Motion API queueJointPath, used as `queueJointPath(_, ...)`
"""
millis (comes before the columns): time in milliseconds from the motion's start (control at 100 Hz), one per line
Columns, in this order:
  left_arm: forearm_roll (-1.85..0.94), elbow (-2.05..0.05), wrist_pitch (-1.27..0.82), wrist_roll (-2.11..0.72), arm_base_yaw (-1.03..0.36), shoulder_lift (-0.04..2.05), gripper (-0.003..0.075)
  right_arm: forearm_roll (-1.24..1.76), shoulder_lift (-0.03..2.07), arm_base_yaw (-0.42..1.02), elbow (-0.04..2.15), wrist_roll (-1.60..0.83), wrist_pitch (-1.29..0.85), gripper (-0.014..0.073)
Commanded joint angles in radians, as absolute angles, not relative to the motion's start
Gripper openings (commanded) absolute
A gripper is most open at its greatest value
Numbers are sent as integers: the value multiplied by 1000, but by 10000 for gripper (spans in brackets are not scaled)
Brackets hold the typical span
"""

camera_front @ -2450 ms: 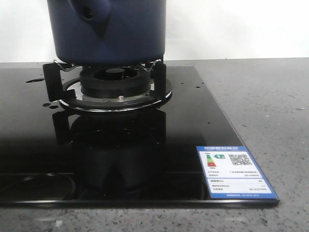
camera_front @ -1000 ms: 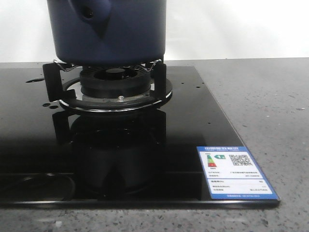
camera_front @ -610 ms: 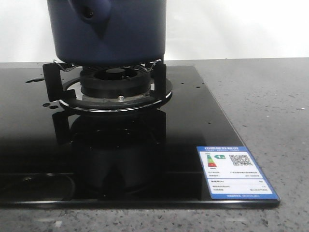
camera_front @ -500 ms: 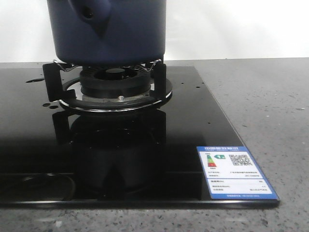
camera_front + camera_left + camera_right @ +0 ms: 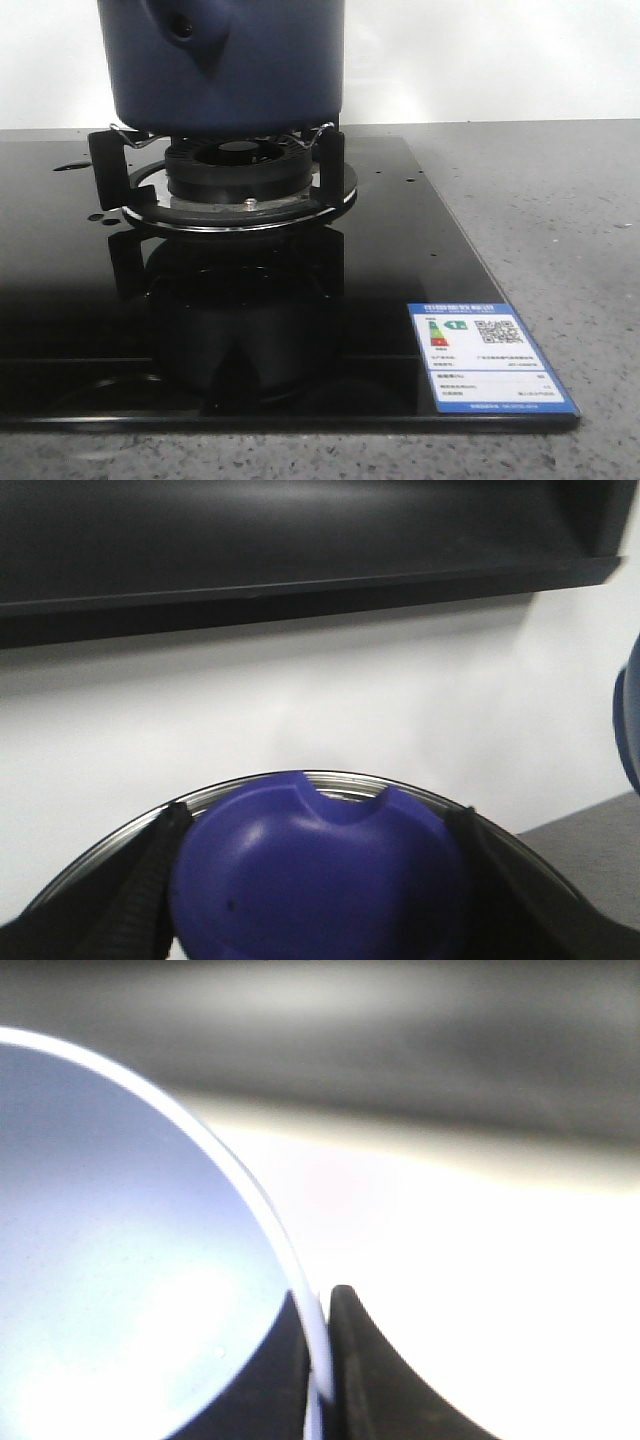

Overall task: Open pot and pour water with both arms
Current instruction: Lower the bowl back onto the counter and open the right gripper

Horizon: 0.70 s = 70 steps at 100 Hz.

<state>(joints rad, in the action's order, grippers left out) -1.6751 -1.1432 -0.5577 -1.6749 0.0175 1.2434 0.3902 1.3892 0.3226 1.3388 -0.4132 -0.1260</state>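
Still unmoved, the pot (image 5: 220,60) awaits pouring; left gripper (image 5: 315,880) clamps the lid (image 5: 330,777), right gripper (image 5: 318,1360) pinches the bowl (image 5: 120,1260)

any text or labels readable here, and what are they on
Sticker on the front right corner of the black stove top: blue-bordered energy-rating label with a header line, coloured bars, a QR code and rows of small print, all too small and blurred to read.
Pot: no markings visible.
Left and right wrist views: no text.
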Motion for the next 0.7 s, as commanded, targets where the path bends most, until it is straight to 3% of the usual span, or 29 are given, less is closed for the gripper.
queueJointPath(0, -1760, -1184, -640, -1664, 15, 1209, 327, 441, 1302, 202, 1378, -410, -357, -42)
queueJointPath(130, -1791, -1184, -663, -1664, -10, 1211, 327, 441, 1289, 33, 1378, -361, -748, -42)
queueJointPath(270, -1791, -1184, -663, -1666, -61, 1228, 327, 428, 1338, -86, 1374, -360, -1018, -42)
queueJointPath(690, -1794, -1184, -672, -1666, -112, 1275, 327, 252, 1494, -113, 1374, -269, -1125, -42)
